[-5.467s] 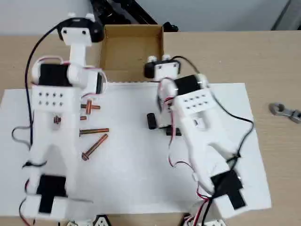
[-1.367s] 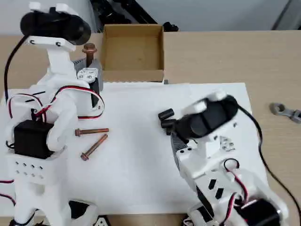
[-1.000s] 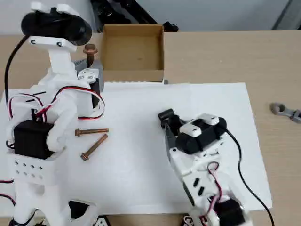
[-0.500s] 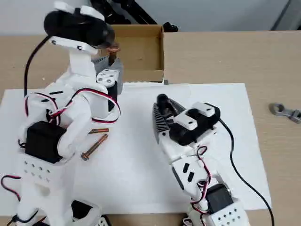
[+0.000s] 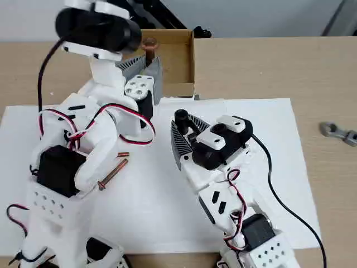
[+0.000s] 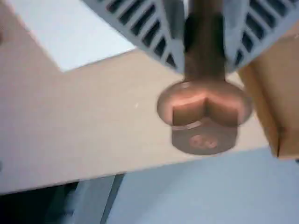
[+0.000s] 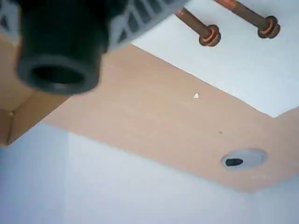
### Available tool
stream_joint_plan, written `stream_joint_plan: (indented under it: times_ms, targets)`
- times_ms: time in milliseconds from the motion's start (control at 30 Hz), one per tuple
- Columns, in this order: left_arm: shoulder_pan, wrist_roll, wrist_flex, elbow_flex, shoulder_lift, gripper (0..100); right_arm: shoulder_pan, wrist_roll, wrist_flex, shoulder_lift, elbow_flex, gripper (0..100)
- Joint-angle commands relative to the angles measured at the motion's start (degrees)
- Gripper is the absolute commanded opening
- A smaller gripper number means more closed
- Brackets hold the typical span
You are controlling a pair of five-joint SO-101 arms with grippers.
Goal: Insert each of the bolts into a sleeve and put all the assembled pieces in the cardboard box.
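Note:
My left gripper (image 5: 146, 66) is shut on a copper bolt (image 5: 149, 44), held upright with its flanged head (image 6: 203, 120) above the fingers, over the near left part of the cardboard box (image 5: 177, 51). My right gripper (image 5: 182, 127) is shut on a black sleeve (image 5: 181, 116) above the white paper, a short way right of and nearer than the bolt; the sleeve's open bore (image 7: 57, 73) faces the right wrist camera. Two more bolts (image 5: 112, 173) lie on the paper by the left arm, one (image 5: 123, 154) partly hidden under it; both bolts (image 7: 197, 27) also appear in the right wrist view.
A white paper sheet (image 5: 279, 117) covers the middle of the wooden table (image 5: 262, 67). A metal wrench (image 5: 338, 132) lies on the table at the far right. A round cable hole (image 7: 243, 160) is in the table beyond the paper.
The left arm has carried the bolt right, over the box's near left corner. The right gripper has lifted the sleeve and shifted it left toward the bolt.

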Motion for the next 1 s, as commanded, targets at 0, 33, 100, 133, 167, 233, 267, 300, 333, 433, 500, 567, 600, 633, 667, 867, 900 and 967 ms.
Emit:
stream_joint_plan:
  times_ms: [0,33,100,133,167,233,267,300,333,433,500,567,600,633,667,867,900,967]
  targets:
    - [0.62,2.11,-5.01,-2.77,-2.11,0,-0.40,-0.53,-1.71,-1.19,-3.52,0.3]
    - [0.62,2.46,-5.98,-2.77,-2.11,0,-0.40,-0.53,-1.71,-1.19,-3.52,0.3]
    - [1.05,2.55,-6.86,-2.51,-2.11,0,-0.40,-0.62,-1.71,-1.19,-3.52,0.3]
    - [1.93,2.55,-6.77,-2.42,-2.02,0,-0.40,-0.62,-1.71,-1.19,-3.52,0.3]
    - [2.81,2.55,-6.68,-2.07,-2.02,0,-0.40,-0.62,-1.71,-1.19,-3.52,0.3]
    - [5.10,2.55,-7.03,-0.04,-2.20,0,-0.40,-0.62,-1.71,-1.19,-3.52,0.3]
    - [5.89,2.55,-7.12,1.01,-2.20,0,-0.48,-0.62,-1.71,-1.19,-3.52,0.3]
    - [6.42,2.55,-7.65,2.33,-2.20,0,-0.48,-0.62,-1.71,-1.19,-3.52,0.3]
    - [6.42,2.55,-8.70,4.00,-2.11,0,-0.48,-0.62,-1.71,-1.19,-3.52,0.3]
    - [6.33,2.55,-11.78,7.08,-2.20,0,-0.48,-0.70,-1.71,-1.19,-3.52,0.3]
    - [6.33,2.55,-11.60,7.16,-1.93,0,-1.01,-0.70,-1.71,-1.19,-3.52,0.3]
    - [6.33,2.46,-10.90,7.34,-2.02,0,-1.45,-0.70,-1.71,-1.19,-3.52,0.3]
    - [6.33,2.46,-10.37,7.34,-2.11,0,-1.45,-0.70,-1.80,-1.19,-3.52,0.3]
    - [6.33,2.46,-9.67,7.34,-2.11,0,-1.45,-0.70,-2.07,-1.19,-3.52,0.3]
    - [6.33,2.46,-8.88,7.34,-2.11,0,-1.45,-0.70,-2.77,-1.19,-3.43,0.3]
    - [6.33,2.55,-5.27,7.34,-2.20,0,-1.36,-0.70,-3.74,-1.01,-3.34,0.3]
    - [6.42,2.55,-4.48,7.25,-2.20,0,-1.27,-0.70,-3.74,-1.01,-3.34,0.3]
    - [6.59,2.55,-3.43,7.25,-2.20,0,-1.27,-0.70,-3.74,-1.10,-3.34,0.3]
